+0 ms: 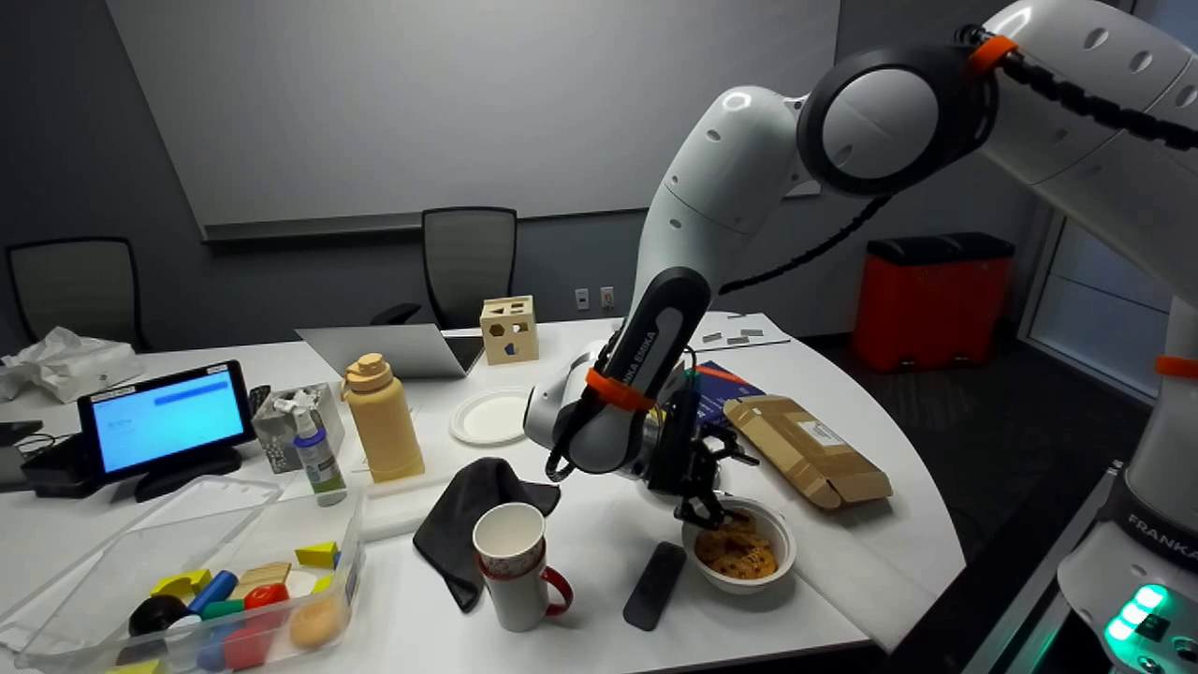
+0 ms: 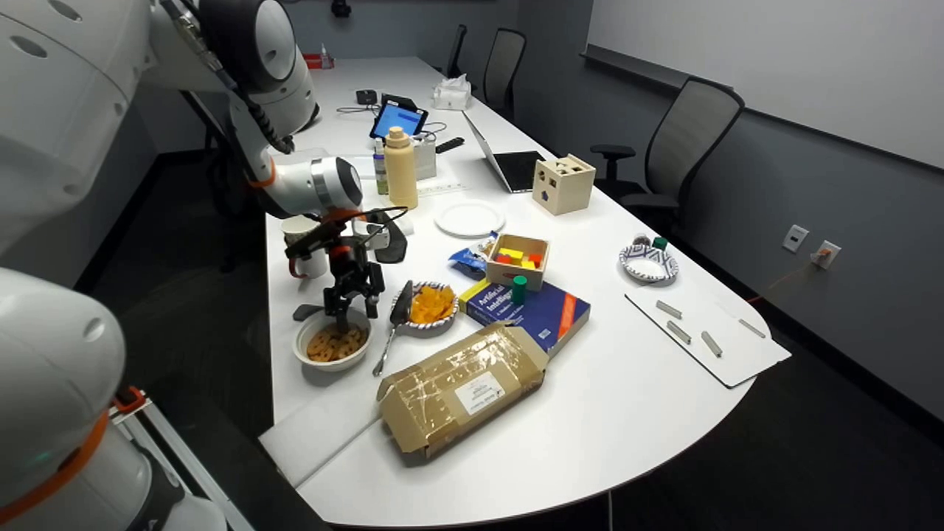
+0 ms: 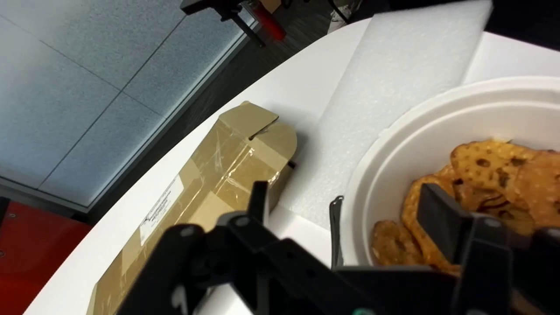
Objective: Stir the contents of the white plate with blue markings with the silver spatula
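Near the edge of a white table [image 2: 627, 413], I have the claw [image 3: 345, 203] low at the rim of a white bowl [image 3: 420, 148] of brown snacks [image 3: 485, 175], its fingers wide apart. In the wrist view, one finger shows over the snacks, though I cannot tell whether it touches them; the other shows outside the rim. In an exterior view, the silver spatula [image 2: 398, 318] lies just beside that bowl, its blade overlapping the rim of the white plate with blue markings [image 2: 429, 329], its handle slanting down to the table. Orange chips [image 2: 434, 301] heap the plate. Crowding the handle are the bowl and a cardboard box [image 2: 464, 387], the latter just beside a blue book [image 2: 535, 311]; a wooden tray [image 2: 501, 273] of coloured blocks [image 2: 510, 256] and a green cylinder [image 2: 519, 289] stand past the plate. In both exterior views, a flat dark object [image 1: 655, 585] lies just beside the bowl, near a red-handled mug [image 1: 515, 585]. A dark cloth [image 1: 454, 534], a tan bottle [image 1: 384, 426] and a flat white plate [image 1: 489, 417] sit farther from the claw, with a laptop [image 1: 379, 351] and a wooden shape box [image 1: 510, 339] beyond.
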You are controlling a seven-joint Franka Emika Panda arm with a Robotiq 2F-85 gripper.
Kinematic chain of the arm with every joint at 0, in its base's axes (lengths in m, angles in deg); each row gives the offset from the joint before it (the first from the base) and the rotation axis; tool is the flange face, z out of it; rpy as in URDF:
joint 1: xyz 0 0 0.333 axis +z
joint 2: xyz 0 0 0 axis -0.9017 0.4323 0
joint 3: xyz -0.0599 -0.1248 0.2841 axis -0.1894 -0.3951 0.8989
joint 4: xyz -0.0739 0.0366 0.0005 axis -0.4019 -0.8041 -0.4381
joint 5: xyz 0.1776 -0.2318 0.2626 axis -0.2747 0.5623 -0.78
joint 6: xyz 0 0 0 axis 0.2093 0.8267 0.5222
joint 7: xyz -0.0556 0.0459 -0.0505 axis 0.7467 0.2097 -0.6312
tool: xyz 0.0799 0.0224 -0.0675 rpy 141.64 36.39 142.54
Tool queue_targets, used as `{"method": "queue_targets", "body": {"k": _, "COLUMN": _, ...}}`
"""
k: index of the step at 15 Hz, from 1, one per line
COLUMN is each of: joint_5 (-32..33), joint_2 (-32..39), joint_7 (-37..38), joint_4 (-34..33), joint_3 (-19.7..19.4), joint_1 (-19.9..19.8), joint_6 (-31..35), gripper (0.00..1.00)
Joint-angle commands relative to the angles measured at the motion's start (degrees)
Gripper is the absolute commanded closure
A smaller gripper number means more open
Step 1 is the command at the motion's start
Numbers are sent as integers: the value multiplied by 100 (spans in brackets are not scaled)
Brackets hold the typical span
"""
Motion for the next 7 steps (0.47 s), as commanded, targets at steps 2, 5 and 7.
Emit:
{"method": "queue_targets", "body": {"k": 2, "joint_5": -150, "joint_2": -65, "joint_7": 6, "joint_4": -49, "joint_3": 5, "joint_1": -88, "joint_6": 74, "gripper": 0}}
{"method": "queue_targets", "body": {"k": 5, "joint_5": -151, "joint_2": -97, "joint_7": 28, "joint_4": -32, "joint_3": -26, "joint_1": -119, "joint_6": 119, "gripper": 0}}
{"method": "queue_targets", "body": {"k": 7, "joint_5": -154, "joint_2": -123, "joint_7": 42, "joint_4": -16, "joint_3": -47, "joint_1": -155, "joint_6": 170, "gripper": 1}}
